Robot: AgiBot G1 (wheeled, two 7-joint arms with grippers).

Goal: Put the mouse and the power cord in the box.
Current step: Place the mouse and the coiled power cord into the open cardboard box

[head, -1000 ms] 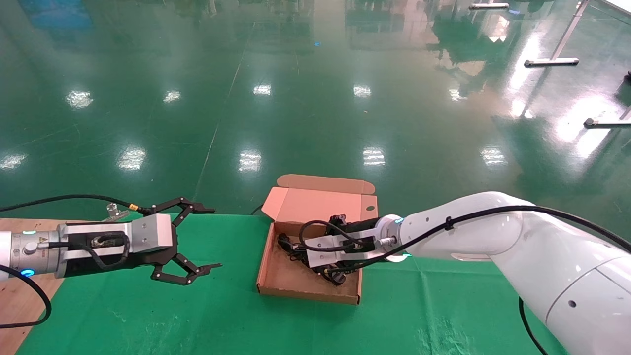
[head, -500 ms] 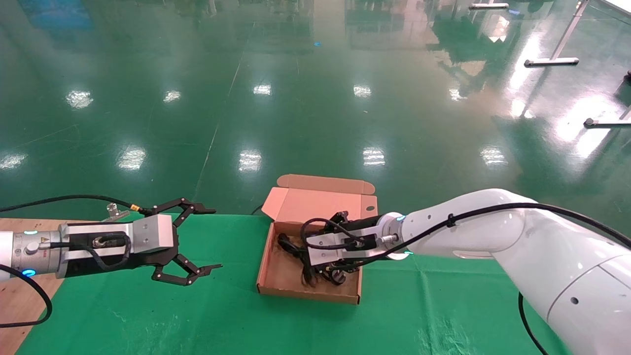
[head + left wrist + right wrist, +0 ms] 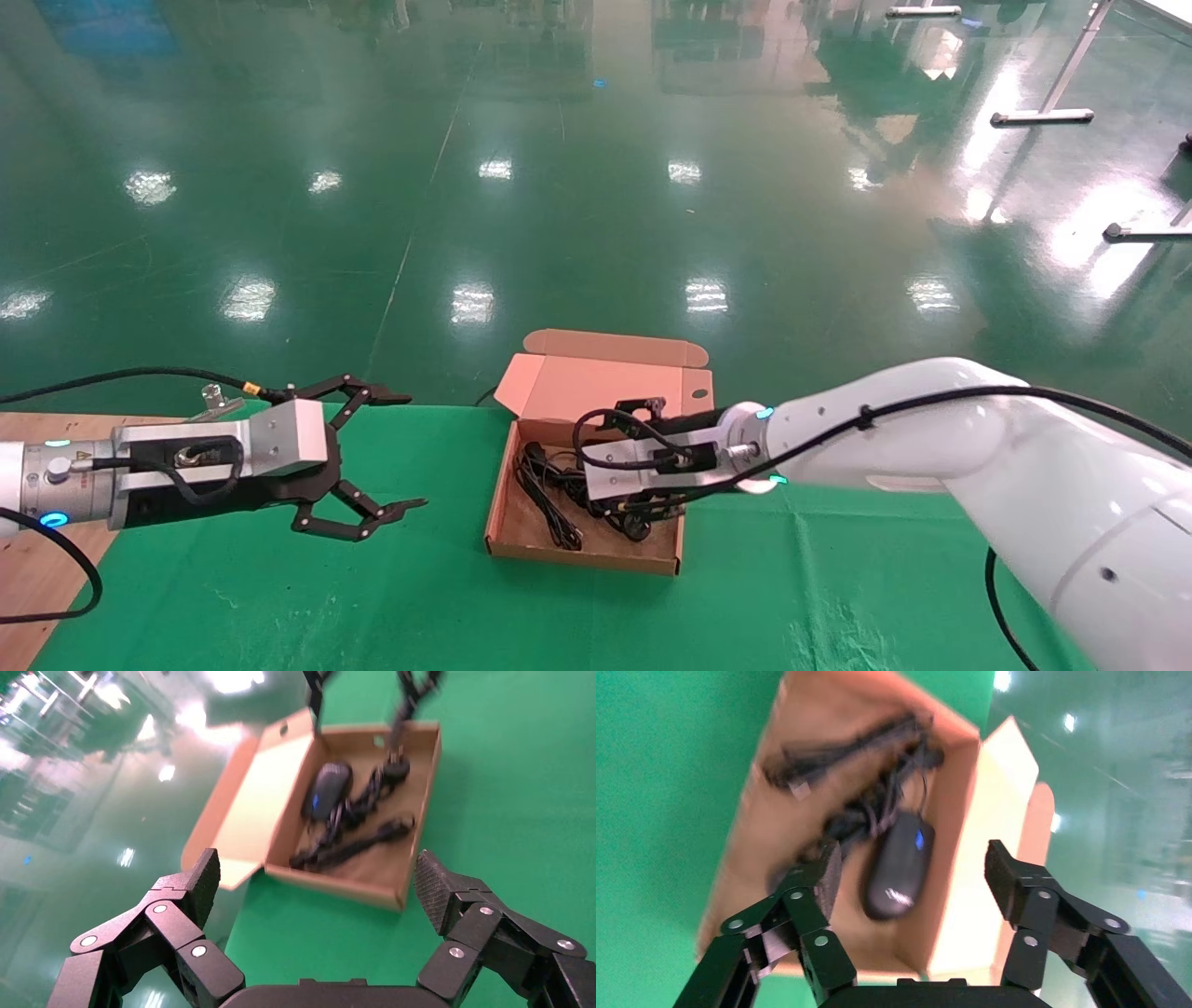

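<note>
The brown box [image 3: 582, 557] lies open on the green cloth, its lid [image 3: 605, 382] folded back. Inside it lie the black mouse [image 3: 899, 864] [image 3: 329, 789], with its blue mark up, and the power cord [image 3: 549, 489] [image 3: 351, 836] [image 3: 856, 748], strewn loosely with its plug [image 3: 398, 769] near a corner. My right gripper [image 3: 633, 466] [image 3: 914, 860] hovers open just above the box interior, over the mouse, holding nothing. My left gripper [image 3: 410, 451] [image 3: 316, 874] hangs open and empty over the cloth, well to the left of the box [image 3: 337, 881].
The green cloth [image 3: 372, 596] covers the table, with bare wood [image 3: 28, 559] at the left edge. A small metal clip [image 3: 219, 403] sits at the table's far edge behind my left arm. Beyond the table is glossy green floor with stand feet [image 3: 1043, 116] at the far right.
My right gripper has risen a little out of the box, and the cord that hung around it now lies spread on the box floor. The left arm has barely moved.
</note>
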